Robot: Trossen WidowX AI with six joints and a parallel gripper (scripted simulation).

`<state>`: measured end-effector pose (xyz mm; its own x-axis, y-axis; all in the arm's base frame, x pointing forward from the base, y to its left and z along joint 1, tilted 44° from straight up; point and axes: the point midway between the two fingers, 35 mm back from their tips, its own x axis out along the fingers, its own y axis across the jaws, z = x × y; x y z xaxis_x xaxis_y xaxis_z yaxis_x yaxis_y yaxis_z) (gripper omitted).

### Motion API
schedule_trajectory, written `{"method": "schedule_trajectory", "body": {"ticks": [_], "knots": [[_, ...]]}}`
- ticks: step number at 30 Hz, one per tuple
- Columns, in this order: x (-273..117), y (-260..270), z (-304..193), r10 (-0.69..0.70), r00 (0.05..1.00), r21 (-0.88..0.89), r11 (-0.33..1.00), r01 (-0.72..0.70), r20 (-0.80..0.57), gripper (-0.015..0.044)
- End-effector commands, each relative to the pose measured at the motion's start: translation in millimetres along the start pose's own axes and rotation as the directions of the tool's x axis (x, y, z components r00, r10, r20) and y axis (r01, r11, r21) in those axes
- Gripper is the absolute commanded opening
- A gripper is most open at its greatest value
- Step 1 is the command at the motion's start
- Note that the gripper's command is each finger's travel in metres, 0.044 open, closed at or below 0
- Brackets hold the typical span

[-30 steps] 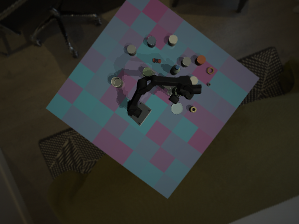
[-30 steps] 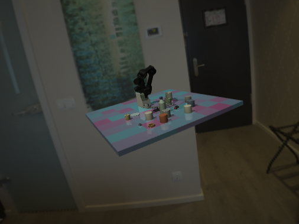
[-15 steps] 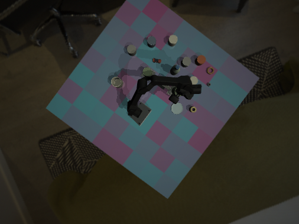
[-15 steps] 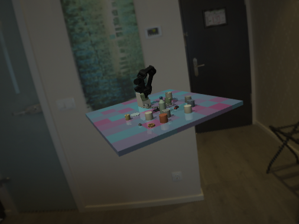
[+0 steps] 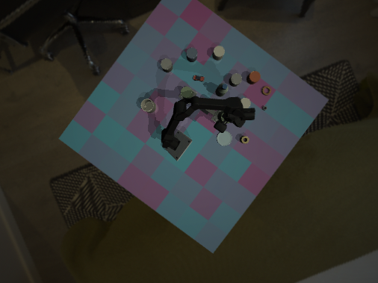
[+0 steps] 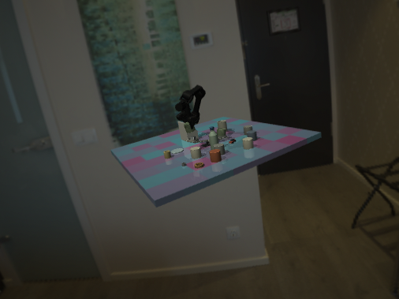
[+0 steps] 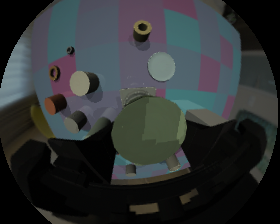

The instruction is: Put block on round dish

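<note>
My gripper is shut on a green cup, held upside down above the near end of the balance. The other green cup stands on the balance's far end. The arm hides much of the balance in the top view; its tilt cannot be told. The held cup covers part of that end in the wrist view. The block cannot be made out in any view. The pale round dish lies beside the balance, with nothing on it.
A yellow hollow cylinder stands beyond the dish. A cream cylinder, an orange one and a bottle stand to one side. An open cup stands farther off.
</note>
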<state>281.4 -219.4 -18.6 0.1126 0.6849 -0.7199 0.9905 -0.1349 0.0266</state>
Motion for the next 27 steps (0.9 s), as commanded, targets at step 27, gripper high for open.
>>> {"method": "schedule_trajectory", "body": {"ticks": [27], "knots": [[7,-27,33,-0.002,1.0,0.002,1.0,0.002,0.016,0.0]]}}
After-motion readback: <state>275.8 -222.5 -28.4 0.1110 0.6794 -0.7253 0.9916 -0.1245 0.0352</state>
